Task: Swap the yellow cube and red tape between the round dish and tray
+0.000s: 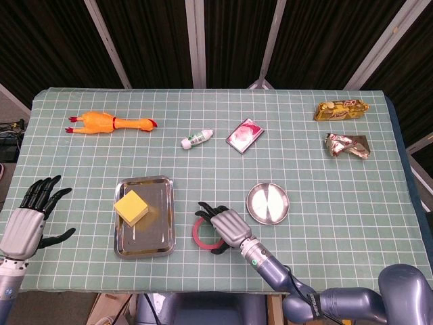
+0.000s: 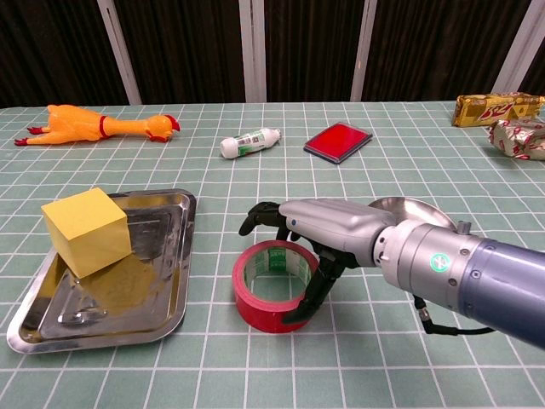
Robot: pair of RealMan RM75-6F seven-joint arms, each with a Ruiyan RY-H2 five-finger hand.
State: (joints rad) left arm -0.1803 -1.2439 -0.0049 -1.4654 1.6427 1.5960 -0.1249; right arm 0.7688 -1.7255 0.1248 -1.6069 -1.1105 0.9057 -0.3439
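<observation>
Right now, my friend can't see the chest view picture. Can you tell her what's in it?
The robot's right hand reaches over a roll of red tape on the green checked table, thumb against its outer side. A yellow cube sits in a metal tray on the left, and a round dish peeks out behind the arm.

Cube [image 2: 85,230] in tray [image 2: 162,294]; tape [image 2: 269,285] between tray and dish [image 1: 267,203].
</observation>
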